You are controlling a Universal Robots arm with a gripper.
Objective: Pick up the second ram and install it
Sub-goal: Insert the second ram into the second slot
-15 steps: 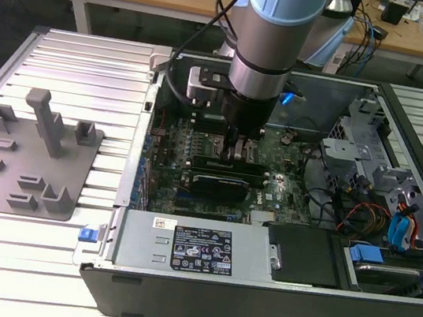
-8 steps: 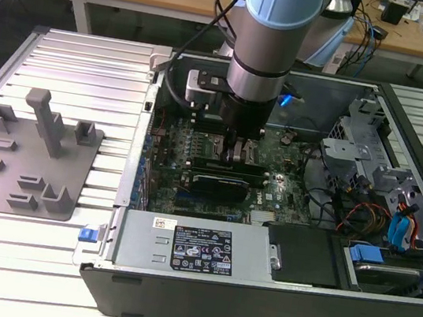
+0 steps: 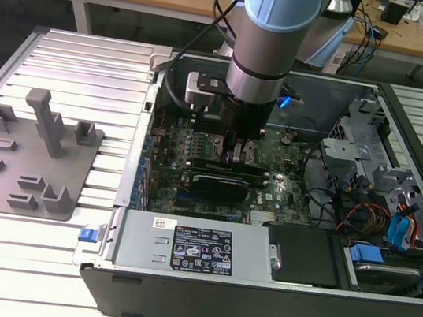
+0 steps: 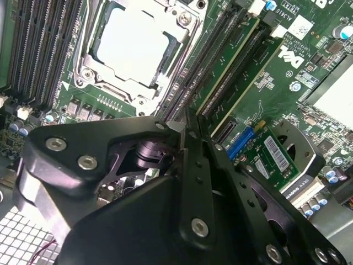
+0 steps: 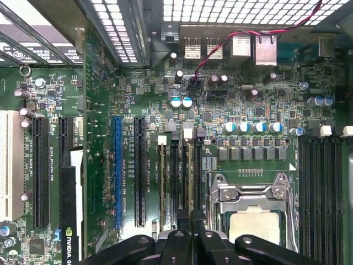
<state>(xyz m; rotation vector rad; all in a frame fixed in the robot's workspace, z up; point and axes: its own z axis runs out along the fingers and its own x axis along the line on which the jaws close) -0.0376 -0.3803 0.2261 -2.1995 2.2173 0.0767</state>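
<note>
My gripper (image 3: 235, 158) is down inside the open computer case, on the memory slots beside the processor socket (image 4: 132, 44). In both wrist views its black fingers meet tip to tip (image 4: 188, 122) (image 5: 191, 216). The second ram (image 4: 234, 52), a thin green stick, stands edge-up in a black slot and runs straight out from between the fingertips. In the first wrist view it is a pale stripe (image 5: 190, 176) in line with the fingers. Another green stick (image 4: 256, 70) sits in the slot alongside it.
A grey moulded tray (image 3: 26, 171) with upright posts lies on the slatted table at the exterior view's left. Inside the case, a black card (image 3: 227, 185) sits just below the gripper, the power supply (image 3: 190, 247) along the front, and cables and drive bays (image 3: 378, 215) at the right.
</note>
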